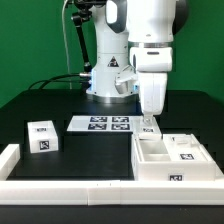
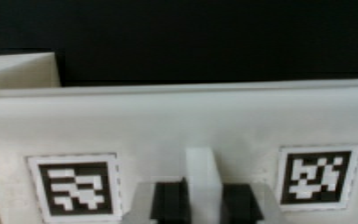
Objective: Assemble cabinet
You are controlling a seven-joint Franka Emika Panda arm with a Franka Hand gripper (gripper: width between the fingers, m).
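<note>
The cabinet (image 1: pixel 160 172) is a large white box with inner dividers, lying on the black table at the exterior view's right, with tags on its front and inside. My gripper (image 1: pixel 148 123) points straight down at the cabinet's back left corner. In the wrist view a separate door panel's white face (image 2: pixel 194 120) fills the lower part of the frame, with a tag on each side. My gripper (image 2: pixel 202 195) has its two dark fingers (image 2: pixel 169 203) close on either side of the thin white upright handle of the door panel. It looks shut on that handle.
A small white tagged block (image 1: pixel 42 136) sits at the exterior view's left. The marker board (image 1: pixel 103 124) lies flat near the robot base. A low white wall (image 1: pixel 70 186) runs along the table's front and left edge. Another white part (image 2: pixel 19 72) shows behind the cabinet.
</note>
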